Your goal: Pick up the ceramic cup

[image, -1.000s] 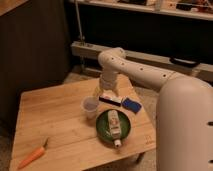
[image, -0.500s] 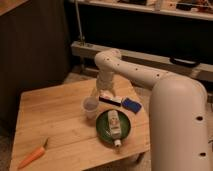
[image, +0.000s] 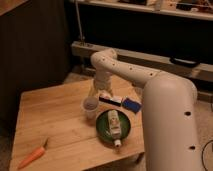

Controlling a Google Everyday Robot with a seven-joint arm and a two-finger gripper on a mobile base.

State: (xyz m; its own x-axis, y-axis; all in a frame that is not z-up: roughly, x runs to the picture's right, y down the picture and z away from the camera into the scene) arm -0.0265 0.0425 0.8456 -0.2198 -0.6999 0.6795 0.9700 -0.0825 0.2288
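Observation:
The ceramic cup (image: pixel 90 107) is small, pale grey and handleless, standing upright on the wooden table (image: pixel 55 120) near its middle, just left of the green plate (image: pixel 104 131). A white bottle (image: pixel 115 127) lies on that plate. My gripper (image: pixel 101 93) hangs from the white arm just behind and to the right of the cup, well above the table.
A blue and white brush-like object (image: pixel 122 103) lies behind the plate at the table's right edge. A carrot (image: pixel 32 156) lies at the front left corner. A dark cabinet and shelf stand behind the table. My white arm (image: pixel 167 115) fills the right side.
The arm has swung left and lower, bringing the gripper nearer the cup. The cup, plate and carrot have not moved.

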